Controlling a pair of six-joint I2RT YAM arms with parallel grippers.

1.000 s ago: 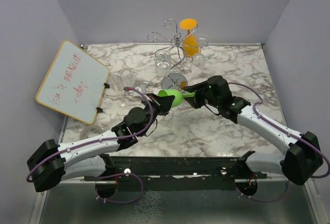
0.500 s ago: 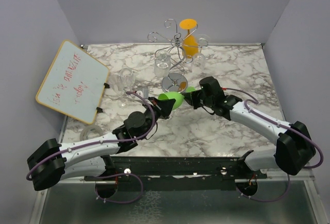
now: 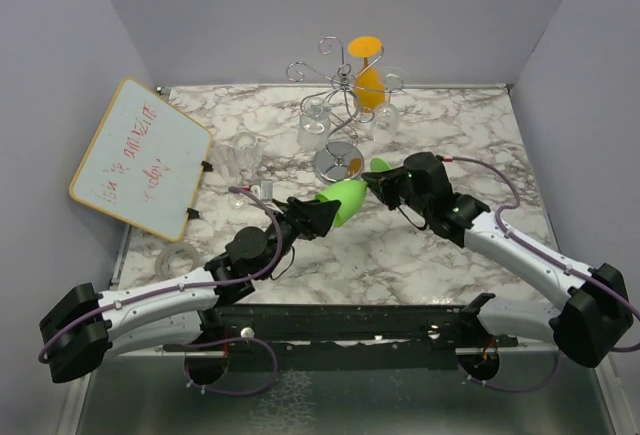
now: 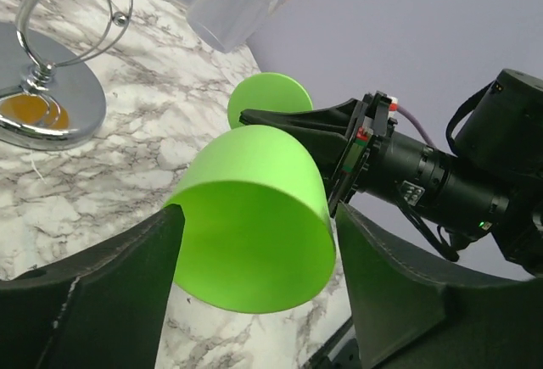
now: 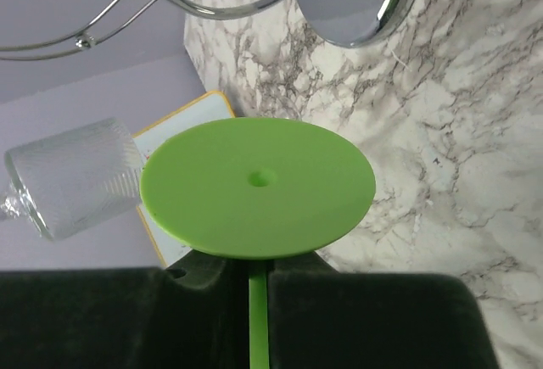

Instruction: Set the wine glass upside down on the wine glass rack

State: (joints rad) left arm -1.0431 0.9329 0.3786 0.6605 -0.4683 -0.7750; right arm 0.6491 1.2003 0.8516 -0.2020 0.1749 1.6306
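The wine glass point(image 3: 346, 199) is bright green plastic and lies nearly level above the table, its foot toward the rack. My right gripper point(image 3: 376, 184) is shut on its thin stem point(image 5: 258, 318), just behind the round foot point(image 5: 259, 187). My left gripper point(image 4: 259, 216) is open, with a finger on each side of the bowl point(image 4: 254, 208) and a gap showing on the right side. The wine glass rack point(image 3: 345, 83), silver wire with scroll arms, stands just behind on its shiny round base point(image 3: 338, 162).
An orange glass point(image 3: 368, 80) and clear glasses point(image 3: 313, 125) hang upside down on the rack. More clear glasses point(image 3: 240, 160) stand on the marble table to the left. A whiteboard point(image 3: 140, 158) leans against the left wall.
My right gripper has shut on the green stem, then my left gripper opened off the bowl. The glass has shifted slightly down and to the right.
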